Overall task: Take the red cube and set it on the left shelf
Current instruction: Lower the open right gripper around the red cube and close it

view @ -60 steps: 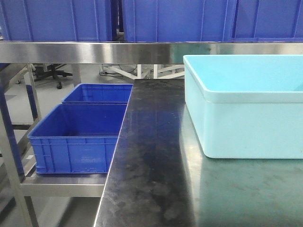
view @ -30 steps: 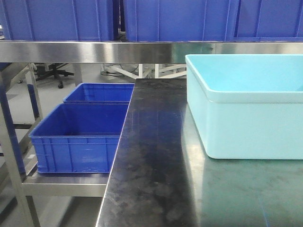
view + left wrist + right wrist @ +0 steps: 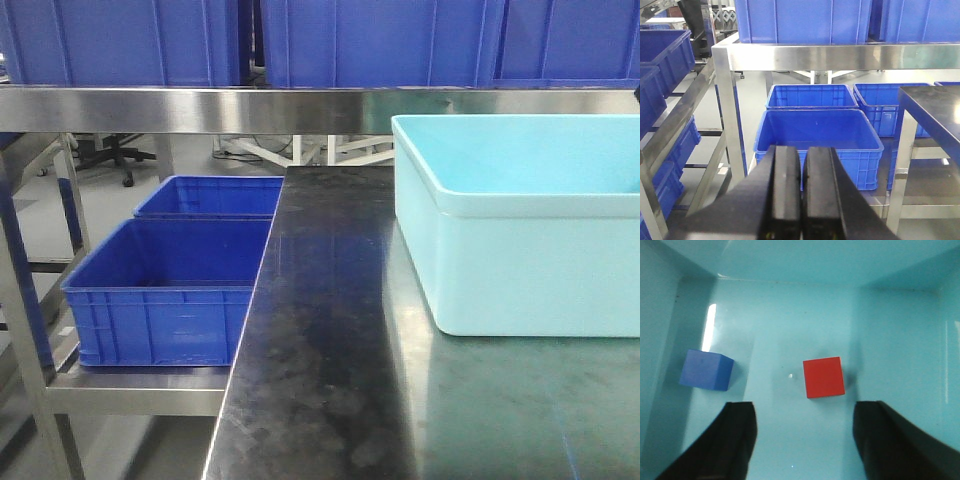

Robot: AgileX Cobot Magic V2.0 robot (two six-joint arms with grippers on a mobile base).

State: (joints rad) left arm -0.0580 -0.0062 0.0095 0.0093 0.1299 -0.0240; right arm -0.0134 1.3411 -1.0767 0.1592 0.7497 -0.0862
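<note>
**Red cube**: we log it flat on the floor of the pale turquoise tub, near the middle, touching nothing.

**Blue cube**: it lies in the same tub, well apart from the red one and near a side wall.

**Right gripper**: we see its two dark fingers spread wide above the tub floor. The red cube lies just ahead of the gap, untouched.

**Left gripper**: its fingers are pressed together with nothing between them, and it faces the blue crates.

**Surroundings, front view:** we list the tub on the right of a dark tabletop. The left shelf sits lower than the tabletop and carries the two open blue crates, one behind the other. Upper crates rest on a steel rail overhead.
</note>
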